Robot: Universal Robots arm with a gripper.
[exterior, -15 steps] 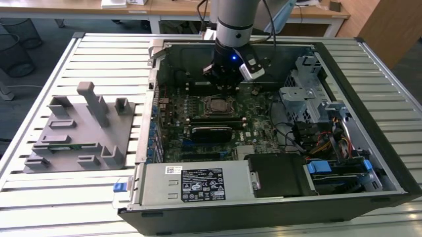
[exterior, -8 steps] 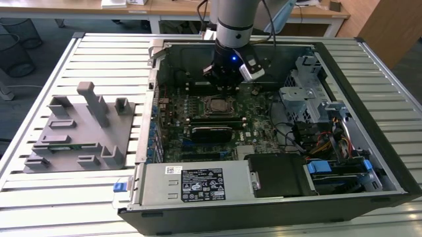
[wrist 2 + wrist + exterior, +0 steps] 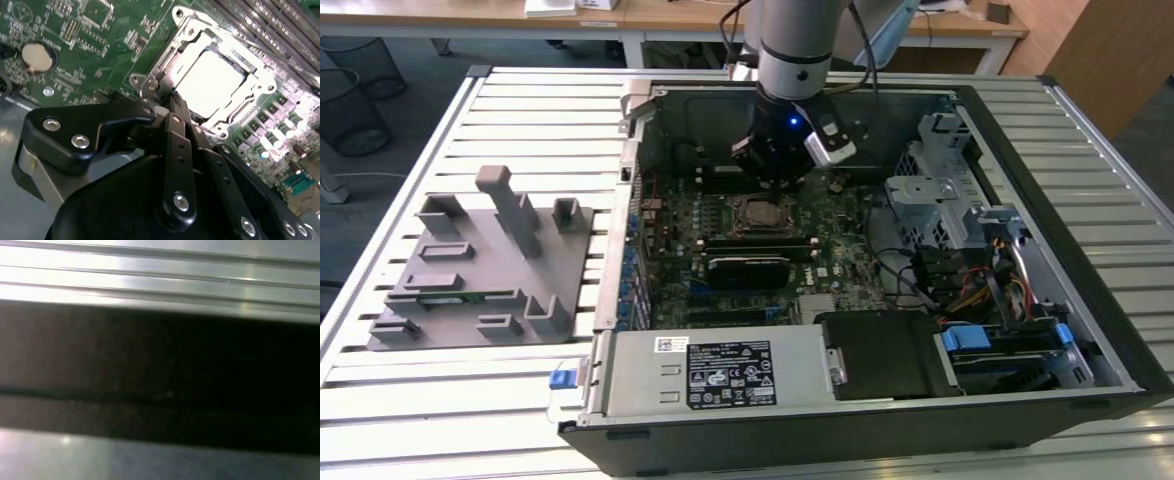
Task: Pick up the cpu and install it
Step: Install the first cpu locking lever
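My pincer (image 3: 172, 97) hangs inside the open computer case (image 3: 1067, 300), just beside the socket frame (image 3: 165, 65) on the motherboard (image 3: 834, 225). In the second wrist view the cpu (image 3: 212, 80) lies flat in that frame, its bright metal top facing up and the frame's rim showing on all sides of it. My fingers (image 3: 176, 112) look drawn together to a narrow tip with nothing between them, and that tip sits at the frame's near edge, by the hinge, not on the chip itself (glare washes out the chip's far side, so I cannot swear it is fully seated). To do this well, I judge that I should stay clear of the lid's top, keep any touch light and straight down, and avoid dragging sideways across the frame, since a skewed chip could bend the contacts beneath. In the exterior view the grey fixture block (image 3: 480, 265) stands on the slatted counter (image 3: 400, 400), close beside the case.
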